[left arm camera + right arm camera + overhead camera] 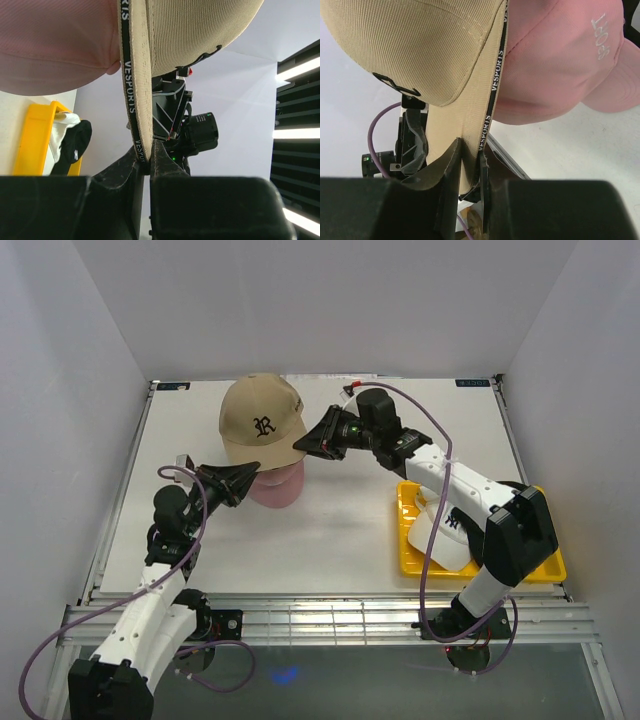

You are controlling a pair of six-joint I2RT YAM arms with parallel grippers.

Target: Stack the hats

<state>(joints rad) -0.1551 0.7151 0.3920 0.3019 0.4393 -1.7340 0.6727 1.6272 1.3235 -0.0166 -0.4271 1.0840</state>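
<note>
Toward the worktop's (350, 530) rear left, your left fingers (122, 172) and right fingers (445, 167) each pinch the tan cap (262, 420) by its rim — it hangs just over the pink cap (278, 485). At right, a white cap (440, 530) and a black cap (75, 142) lie in the yellow tray (545, 570).

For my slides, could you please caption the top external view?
Left end effector and right end effector hold tan cap over pink cap; white cap in yellow tray.
</note>
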